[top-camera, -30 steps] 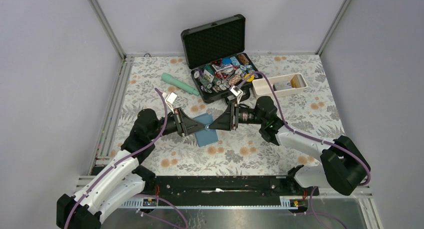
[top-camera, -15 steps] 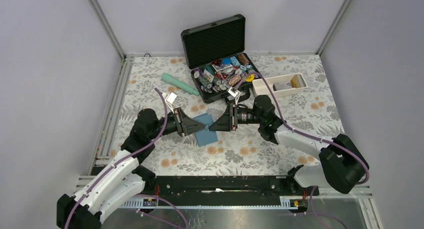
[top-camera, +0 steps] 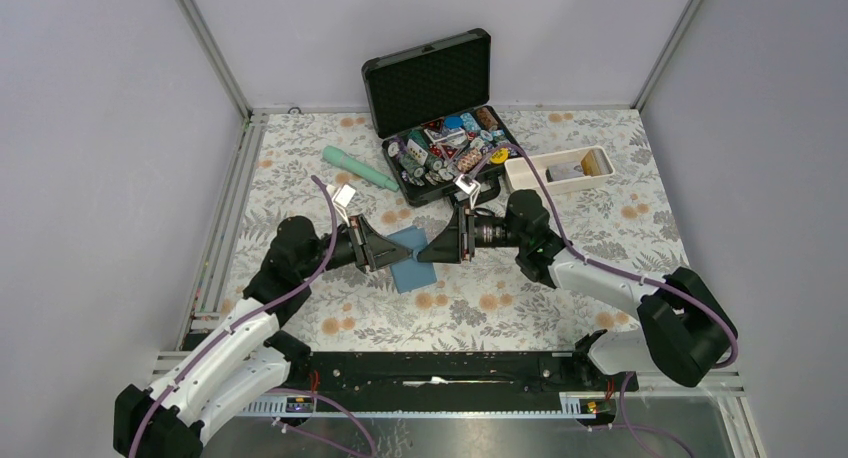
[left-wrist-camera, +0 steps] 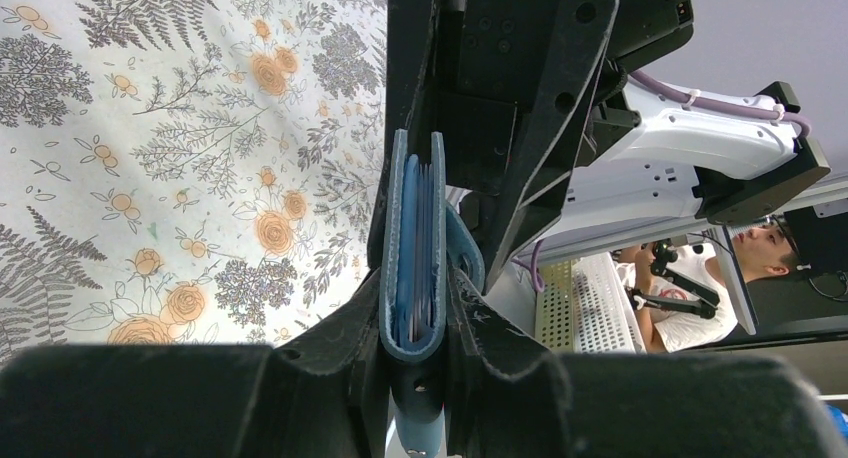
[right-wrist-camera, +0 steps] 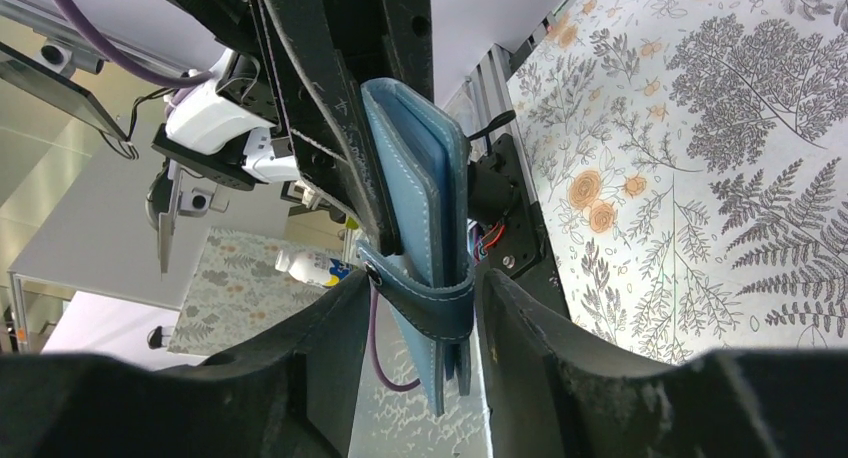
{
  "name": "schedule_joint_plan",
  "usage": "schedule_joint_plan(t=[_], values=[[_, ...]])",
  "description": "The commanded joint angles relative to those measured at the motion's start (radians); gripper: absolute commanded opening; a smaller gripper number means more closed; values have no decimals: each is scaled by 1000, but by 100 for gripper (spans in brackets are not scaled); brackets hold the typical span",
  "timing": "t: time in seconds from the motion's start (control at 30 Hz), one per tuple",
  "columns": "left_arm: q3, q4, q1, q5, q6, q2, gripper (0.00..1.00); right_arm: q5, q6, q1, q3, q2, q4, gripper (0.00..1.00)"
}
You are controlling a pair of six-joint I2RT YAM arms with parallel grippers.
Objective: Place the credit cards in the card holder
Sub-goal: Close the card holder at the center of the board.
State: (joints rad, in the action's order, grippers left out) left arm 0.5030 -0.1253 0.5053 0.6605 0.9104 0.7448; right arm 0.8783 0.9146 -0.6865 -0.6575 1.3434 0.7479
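Observation:
The teal-blue card holder (top-camera: 412,259) is folded shut and held on edge between both grippers over the middle of the table. My left gripper (top-camera: 386,250) is shut on its folded spine, which shows in the left wrist view (left-wrist-camera: 412,228). Thin card edges (left-wrist-camera: 428,278) show between its blue leaves; the credit cards are otherwise hidden. My right gripper (top-camera: 430,248) meets it from the opposite side. In the right wrist view the holder (right-wrist-camera: 415,168) sits between my right gripper's (right-wrist-camera: 420,298) fingers, which stand part open around its strap with the snap stud (right-wrist-camera: 374,271).
An open black foam-lined case (top-camera: 430,78) full of poker chips and small items stands at the back. A long white tray (top-camera: 558,168) lies to its right and a mint-green cylinder (top-camera: 360,168) to its left. Floral cloth covers the table.
The right gripper has opened slightly wider. The card holder and the left gripper stay where they were.

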Motion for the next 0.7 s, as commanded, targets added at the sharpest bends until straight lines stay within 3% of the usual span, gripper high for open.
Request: schedule_joint_plan(t=[0.0, 0.3, 0.47, 0.67], values=[[44, -82, -4, 14, 9, -11, 0, -22, 0, -6, -10, -47, 84, 53], [38, -83, -4, 22, 8, -29, 0, -45, 13, 1, 0, -68, 109, 46], [41, -82, -4, 42, 4, -26, 0, -49, 37, 0, 9, -62, 141, 52], [36, -83, -4, 45, 3, -28, 0, -56, 45, 0, -1, -56, 144, 50]])
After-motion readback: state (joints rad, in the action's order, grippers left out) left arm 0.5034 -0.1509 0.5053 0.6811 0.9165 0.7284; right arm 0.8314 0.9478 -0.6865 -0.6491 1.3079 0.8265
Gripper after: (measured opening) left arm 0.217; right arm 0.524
